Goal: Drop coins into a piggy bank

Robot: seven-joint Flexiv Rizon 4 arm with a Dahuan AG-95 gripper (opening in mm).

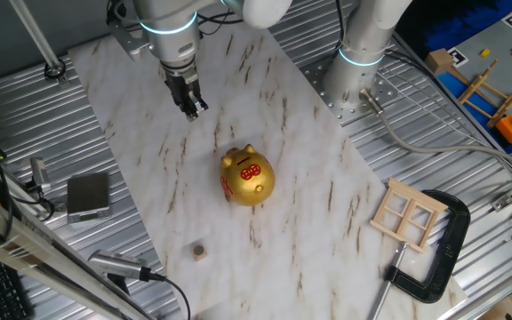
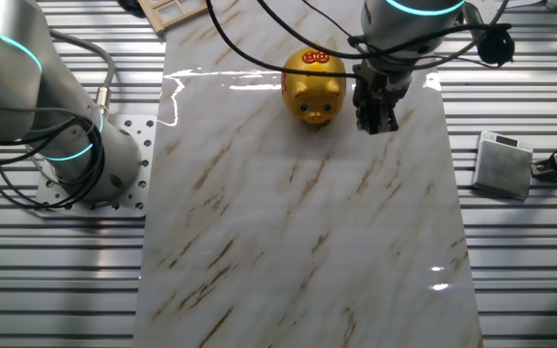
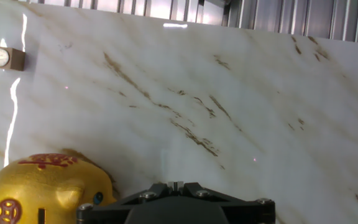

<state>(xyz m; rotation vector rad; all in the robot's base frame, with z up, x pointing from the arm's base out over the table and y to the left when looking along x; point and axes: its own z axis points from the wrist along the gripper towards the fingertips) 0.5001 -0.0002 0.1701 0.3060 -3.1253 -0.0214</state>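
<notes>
The gold piggy bank (image 1: 247, 176) stands in the middle of the marble board, its red patch facing up. It also shows in the other fixed view (image 2: 315, 85) and at the lower left of the hand view (image 3: 42, 190). One small tan-brown block with a silver coin (image 1: 200, 252) on it lies on the board near its front edge, apart from the pig. In the hand view the coin (image 3: 6, 58) is at the upper left. My gripper (image 1: 192, 108) hangs above the board behind the pig, to one side of it (image 2: 376, 123). Its fingertips (image 3: 176, 184) are pressed together with nothing between them.
A grey box (image 1: 88, 196) sits on the ribbed table left of the board. A wooden window frame (image 1: 409, 213) and a black C-clamp (image 1: 443, 258) lie at the right front. A second arm's base (image 1: 354, 80) stands at the board's far right edge.
</notes>
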